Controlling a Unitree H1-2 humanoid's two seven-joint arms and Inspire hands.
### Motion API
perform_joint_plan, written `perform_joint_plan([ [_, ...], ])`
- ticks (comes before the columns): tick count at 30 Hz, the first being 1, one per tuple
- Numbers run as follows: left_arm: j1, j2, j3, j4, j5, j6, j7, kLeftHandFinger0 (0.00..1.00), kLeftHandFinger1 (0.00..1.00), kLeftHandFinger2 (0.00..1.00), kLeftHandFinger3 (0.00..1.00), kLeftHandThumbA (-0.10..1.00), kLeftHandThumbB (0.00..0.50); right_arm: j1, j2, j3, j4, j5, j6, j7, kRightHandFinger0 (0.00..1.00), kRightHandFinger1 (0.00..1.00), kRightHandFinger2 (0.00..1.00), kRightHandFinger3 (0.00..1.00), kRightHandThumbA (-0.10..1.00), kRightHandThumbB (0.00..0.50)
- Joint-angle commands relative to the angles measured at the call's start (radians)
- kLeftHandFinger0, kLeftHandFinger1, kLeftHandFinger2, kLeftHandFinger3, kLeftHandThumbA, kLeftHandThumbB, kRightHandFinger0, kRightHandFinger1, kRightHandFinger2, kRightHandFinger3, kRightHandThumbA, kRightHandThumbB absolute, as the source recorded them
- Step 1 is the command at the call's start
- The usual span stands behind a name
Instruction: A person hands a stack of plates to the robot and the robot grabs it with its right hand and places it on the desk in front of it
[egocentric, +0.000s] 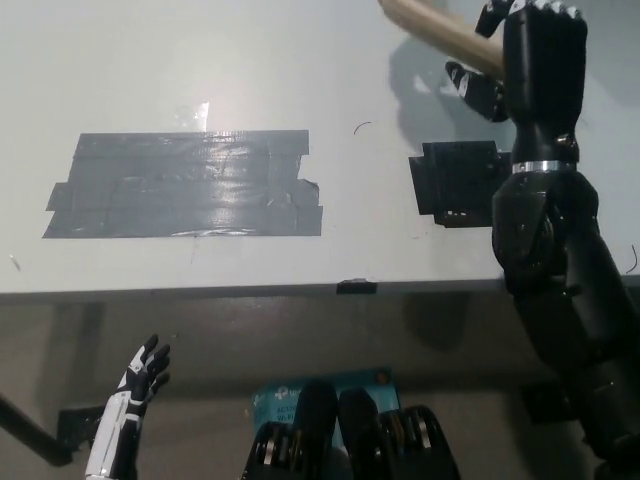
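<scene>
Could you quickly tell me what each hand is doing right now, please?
Left hand: open, holding nothing, low beside the desk.
Right hand: shut on the plates.
</scene>
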Motion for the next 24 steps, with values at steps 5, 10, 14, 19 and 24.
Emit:
perform_joint_plan([
  [5,-0.012,0.012,0.009,-0.018,0.007,-0.017,0.002,1.00,1.00,1.00,1.00,1.00,0.218,-0.018,-0.045,-0.019,-0.144,0.010,-0.043,-0.022,0.00,0.00,0.29,0.21,1.00,0.019],
  [10,-0.013,0.015,0.010,-0.030,0.005,-0.003,-0.001,1.00,1.00,1.00,1.00,1.00,0.215,-0.012,-0.101,0.031,-0.085,-0.035,-0.080,-0.026,0.00,0.00,0.24,0.22,1.00,0.031],
  [14,-0.011,0.015,0.013,-0.030,0.001,-0.001,-0.001,1.00,1.00,1.00,1.00,1.00,0.220,-0.012,-0.140,0.084,-0.006,-0.069,-0.088,-0.025,0.00,0.00,0.10,0.10,1.00,0.024],
  [19,-0.016,0.018,0.013,-0.026,0.003,-0.008,-0.003,1.00,1.00,1.00,1.00,1.00,0.205,-0.009,-0.173,0.158,0.134,-0.122,-0.072,-0.050,0.00,0.00,0.00,0.05,0.99,0.049],
  [24,-0.016,0.018,0.013,-0.035,0.007,0.012,-0.002,1.00,1.00,1.00,1.00,1.00,0.212,-0.014,-0.185,0.222,0.281,-0.141,-0.096,-0.101,0.00,0.00,0.00,0.00,0.95,0.053],
])
